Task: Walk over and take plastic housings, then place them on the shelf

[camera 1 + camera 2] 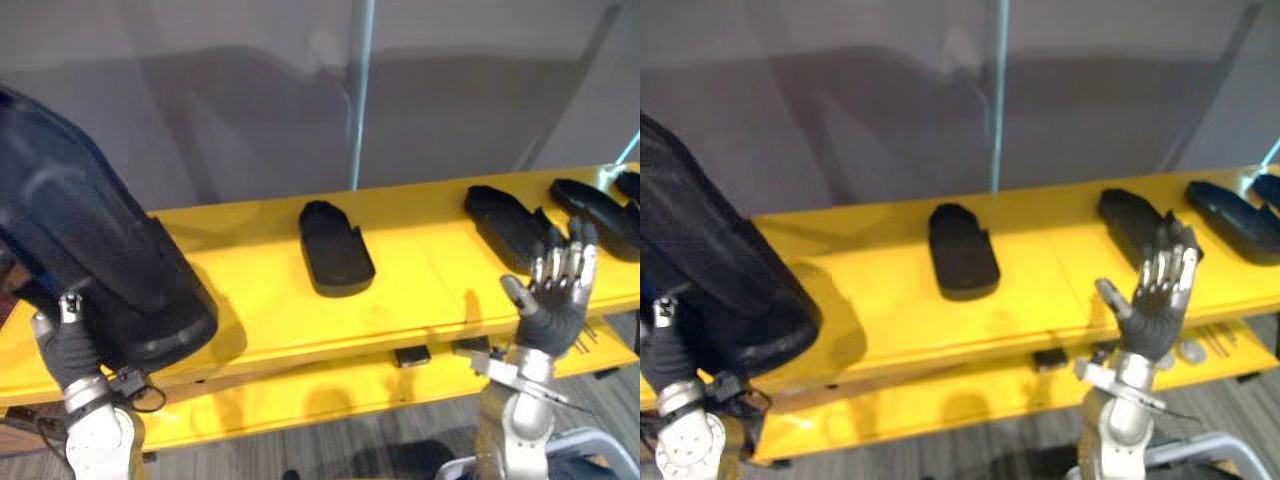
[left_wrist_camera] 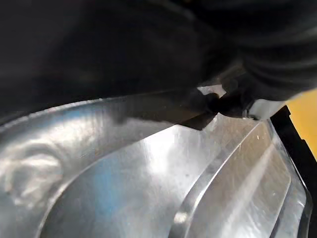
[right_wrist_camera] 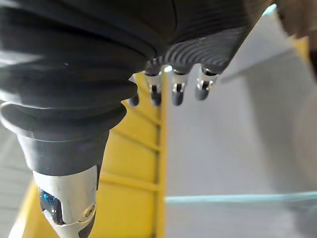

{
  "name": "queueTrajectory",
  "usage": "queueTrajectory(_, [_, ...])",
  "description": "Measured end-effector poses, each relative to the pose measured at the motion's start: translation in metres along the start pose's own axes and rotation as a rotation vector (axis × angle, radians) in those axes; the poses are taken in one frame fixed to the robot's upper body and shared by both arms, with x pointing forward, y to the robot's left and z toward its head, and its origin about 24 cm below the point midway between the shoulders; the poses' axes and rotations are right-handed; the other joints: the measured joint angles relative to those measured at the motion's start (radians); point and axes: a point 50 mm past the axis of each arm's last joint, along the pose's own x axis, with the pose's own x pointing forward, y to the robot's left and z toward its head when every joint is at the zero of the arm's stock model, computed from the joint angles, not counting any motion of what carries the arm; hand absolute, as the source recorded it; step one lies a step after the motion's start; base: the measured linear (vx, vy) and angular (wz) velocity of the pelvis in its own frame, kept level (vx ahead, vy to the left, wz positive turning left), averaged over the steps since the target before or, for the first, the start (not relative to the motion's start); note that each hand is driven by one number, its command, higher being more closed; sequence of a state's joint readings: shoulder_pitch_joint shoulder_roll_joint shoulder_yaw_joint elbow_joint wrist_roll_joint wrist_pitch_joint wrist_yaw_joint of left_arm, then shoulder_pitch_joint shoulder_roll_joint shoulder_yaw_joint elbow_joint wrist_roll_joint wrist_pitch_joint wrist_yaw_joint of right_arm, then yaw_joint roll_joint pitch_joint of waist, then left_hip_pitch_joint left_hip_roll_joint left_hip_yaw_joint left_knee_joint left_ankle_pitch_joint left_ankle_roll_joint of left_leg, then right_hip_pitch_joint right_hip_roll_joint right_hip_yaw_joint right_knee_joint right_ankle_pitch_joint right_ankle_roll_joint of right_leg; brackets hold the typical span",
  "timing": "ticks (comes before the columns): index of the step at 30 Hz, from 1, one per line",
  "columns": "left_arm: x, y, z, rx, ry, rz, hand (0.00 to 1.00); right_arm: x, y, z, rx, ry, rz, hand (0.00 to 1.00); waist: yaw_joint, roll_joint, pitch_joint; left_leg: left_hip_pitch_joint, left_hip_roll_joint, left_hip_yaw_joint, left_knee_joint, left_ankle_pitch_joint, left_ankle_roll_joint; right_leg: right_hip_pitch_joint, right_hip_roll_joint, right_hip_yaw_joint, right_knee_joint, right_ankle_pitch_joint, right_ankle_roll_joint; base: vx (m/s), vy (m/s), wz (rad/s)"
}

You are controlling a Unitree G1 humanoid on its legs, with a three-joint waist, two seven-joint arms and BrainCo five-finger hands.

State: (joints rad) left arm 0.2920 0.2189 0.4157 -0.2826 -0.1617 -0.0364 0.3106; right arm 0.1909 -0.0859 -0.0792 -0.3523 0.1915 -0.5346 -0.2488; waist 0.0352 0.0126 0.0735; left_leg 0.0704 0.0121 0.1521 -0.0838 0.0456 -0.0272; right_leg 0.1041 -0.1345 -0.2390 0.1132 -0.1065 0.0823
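A large black plastic housing [image 1: 95,245] stands tilted over the left end of the yellow shelf [image 1: 250,300], its lower end near the shelf's front edge. My left hand [image 1: 65,345] is under it, and in the left wrist view a dark fingertip [image 2: 220,101] is curled on the glossy inner wall of the housing [image 2: 148,178]. My right hand [image 1: 555,300] is raised in front of the shelf's right part, palm up and fingers straight, holding nothing. Just behind those fingers lies a smaller black housing [image 1: 505,225].
Another black housing [image 1: 335,248] lies flat mid-shelf, and two more [image 1: 600,215] lie at the far right end. A lower yellow tier [image 1: 300,400] sits below the front edge. A thin upright pole [image 1: 358,90] and a grey wall stand behind.
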Motion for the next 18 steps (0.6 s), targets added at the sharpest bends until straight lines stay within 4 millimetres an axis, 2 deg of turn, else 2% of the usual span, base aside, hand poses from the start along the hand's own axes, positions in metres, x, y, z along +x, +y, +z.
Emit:
queueTrajectory(2, [0.014,0.010,-0.017,0.033,0.091,0.007,1.00,0.005,-0.006,0.005,-0.050,-0.014,-0.026,0.00,-0.007,0.002,-0.006,0.002,0.001,0.009,0.004,0.001,-0.002,-0.003,0.001,0.007,0.000,0.000,0.000,0.03,0.002,-0.10])
queueTrajectory(4, [0.020,0.019,-0.024,0.051,0.135,0.013,1.00,0.008,-0.011,0.006,-0.095,-0.018,-0.051,0.00,-0.009,0.002,-0.011,0.006,0.004,0.026,0.004,0.000,-0.001,-0.015,0.003,0.025,0.004,0.000,0.000,0.04,0.008,-0.21])
queueTrajectory(5, [0.028,0.024,-0.027,0.061,0.163,-0.004,1.00,0.011,-0.023,0.007,-0.158,-0.008,-0.101,0.00,-0.019,0.001,-0.013,0.005,0.004,0.031,0.004,0.000,-0.001,-0.017,0.002,0.029,0.004,0.000,0.000,0.04,0.011,-0.18])
queueTrajectory(8, [0.036,0.032,-0.032,0.085,0.209,-0.035,1.00,0.013,-0.044,0.008,-0.246,0.012,-0.198,0.00,-0.024,0.003,-0.016,0.014,0.005,0.063,0.004,-0.009,-0.001,-0.026,0.003,0.059,0.007,0.000,0.000,0.02,0.020,-0.31])
queueTrajectory(9, [0.040,0.034,-0.035,0.085,0.234,-0.043,1.00,0.011,-0.058,0.007,-0.303,0.035,-0.245,0.00,-0.027,0.005,-0.020,0.014,0.005,0.076,0.004,-0.015,-0.001,-0.029,0.003,0.074,0.008,0.000,0.000,0.02,0.021,-0.28])
queueTrajectory(12, [0.049,0.043,-0.041,0.098,0.285,-0.041,1.00,-0.004,-0.092,-0.001,-0.418,0.143,-0.334,0.00,-0.054,0.012,-0.027,0.016,0.005,0.088,0.004,-0.022,-0.001,-0.032,0.003,0.084,0.008,0.001,0.000,0.03,0.013,-0.15])
queueTrajectory(14, [0.057,0.046,-0.040,0.113,0.300,-0.070,1.00,-0.020,-0.110,-0.011,-0.454,0.261,-0.358,0.00,-0.055,0.014,-0.027,0.024,0.009,0.107,0.004,-0.026,-0.003,-0.034,0.007,0.103,0.007,0.001,0.000,0.03,0.003,-0.23])
queueTrajectory(16, [0.064,0.044,-0.038,0.118,0.309,-0.112,1.00,-0.036,-0.119,-0.023,-0.486,0.367,-0.330,0.00,-0.058,0.019,-0.027,0.033,0.010,0.113,0.003,-0.030,-0.005,-0.029,0.009,0.109,0.007,0.001,0.000,0.02,-0.006,-0.15])
queueTrajectory(18, [0.068,0.042,-0.037,0.116,0.321,-0.140,1.00,-0.043,-0.119,-0.029,-0.487,0.418,-0.290,0.00,-0.062,0.026,-0.027,0.033,0.011,0.115,0.000,-0.031,-0.005,-0.029,0.009,0.110,0.007,0.001,0.000,0.00,-0.003,-0.03])
